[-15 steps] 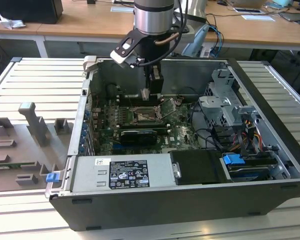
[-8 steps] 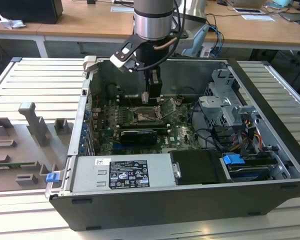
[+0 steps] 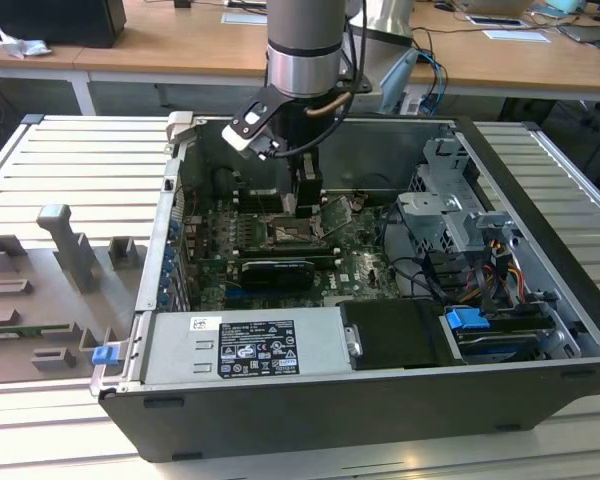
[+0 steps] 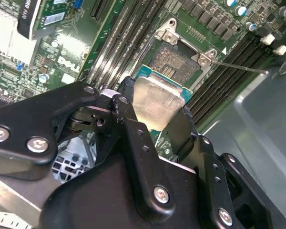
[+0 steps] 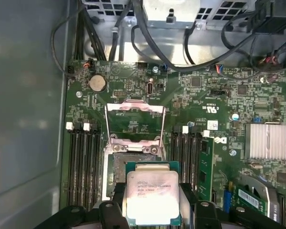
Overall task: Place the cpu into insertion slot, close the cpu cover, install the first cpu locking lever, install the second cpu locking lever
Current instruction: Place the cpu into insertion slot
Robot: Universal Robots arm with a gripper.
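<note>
Nearest in both wrist views: black gripper [image 4: 155, 112] pinching the cpu [image 5: 151, 196] by two opposite edges, pale metal top turned up. Held over the near part of the insertion slot [image 5: 120, 166], partly hiding it; touching or not, impossible to tell. Just past the chip, bare dark socket bed inside a silver rim. Beyond that, the cpu cover [image 5: 134, 107] standing open from its hinge at the slot's far edge, green board visible through its window. In the second wrist view, a thin lever [image 4: 243, 67] sticking out sideways from a corner of the slot. Long black memory slots [image 5: 81, 160] flanking both sides. Further off, a round coin cell [image 5: 97, 82] and a finned heatsink [image 5: 264, 140]. In the exterior view, arm [image 3: 302, 60] reaching down into the open computer case [image 3: 310, 410], laid on a slatted bench [image 3: 70, 165], with grey fixture blocks [image 3: 65, 245] at the exterior view's left.
</note>
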